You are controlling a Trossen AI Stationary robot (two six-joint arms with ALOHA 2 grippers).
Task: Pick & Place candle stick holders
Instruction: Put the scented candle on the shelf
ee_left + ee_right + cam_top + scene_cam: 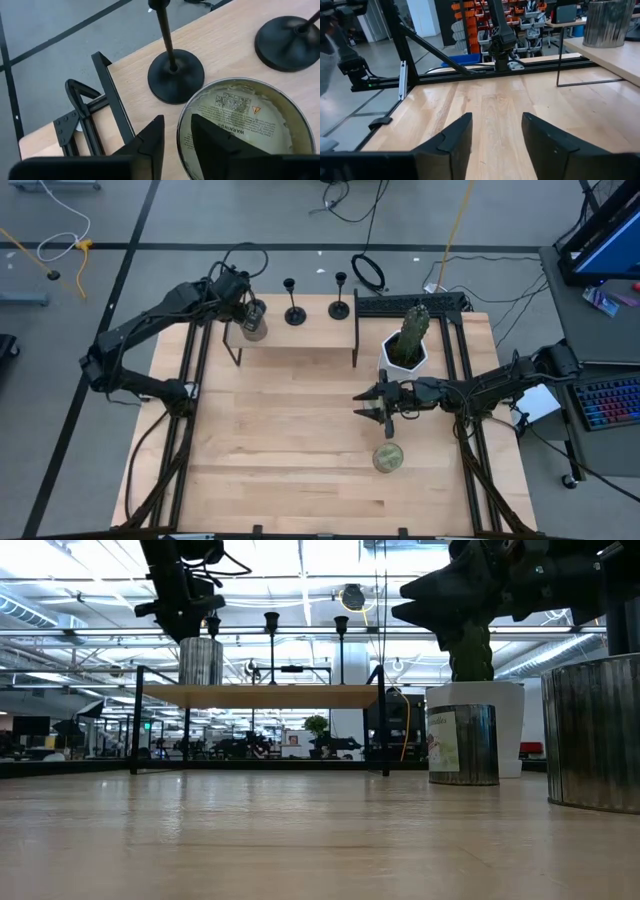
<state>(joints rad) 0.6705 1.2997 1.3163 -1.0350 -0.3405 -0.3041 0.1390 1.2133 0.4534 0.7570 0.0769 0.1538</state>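
Observation:
Two black candle stick holders [293, 304] [340, 298] stand on their round bases on the raised wooden shelf [300, 335] at the table's far side. They also show in the left wrist view [175, 75] [287, 42]. A third does not show plainly. My left gripper [248, 310] is over the shelf's left end, opening at a greenish-gold round jar [256, 328], just left of the nearest holder. My right gripper [378, 408] is open and empty above the table's right middle, near the white cactus pot [405, 345]. My left gripper [177, 120] has let go of the jar's rim [187, 105] with one finger [215, 135] inside the open jar and one finger [150, 140] outside its wall. The fingers come from above, slanting from the table's left. The jar is upright, its bottom at the shelf's top [200, 683].
Another greenish-gold jar [388, 457] stands on the table near my right gripper. The low view shows one more jar [462, 745] in front of the pot. The shelf stands on thin black legs [355, 345]. Bare wood lies at the table's left and near side [260, 440].

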